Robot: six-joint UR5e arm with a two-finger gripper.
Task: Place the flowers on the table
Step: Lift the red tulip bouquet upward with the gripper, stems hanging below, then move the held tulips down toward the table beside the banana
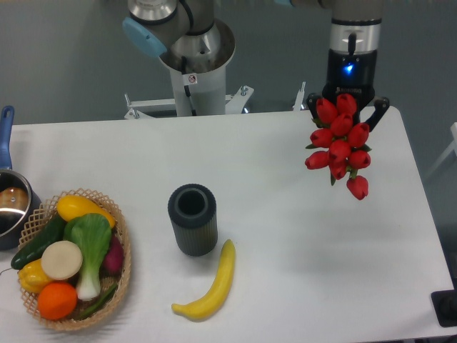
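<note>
The flowers (338, 146), a bunch of red tulip buds, hang in the air over the far right part of the white table (285, 236). The buds face the camera and hide nearly all of the green stems. My gripper (348, 107) sits just behind the bunch and holds it, with a black finger showing on each side of the top buds. A blue light glows on the wrist above.
A dark ribbed cylinder (192, 219) stands mid-table with a banana (211, 282) in front of it. A wicker basket (123, 239) of vegetables and fruit sits front left, a pot (11, 207) at the left edge. The robot base (193, 64) stands behind the table.
</note>
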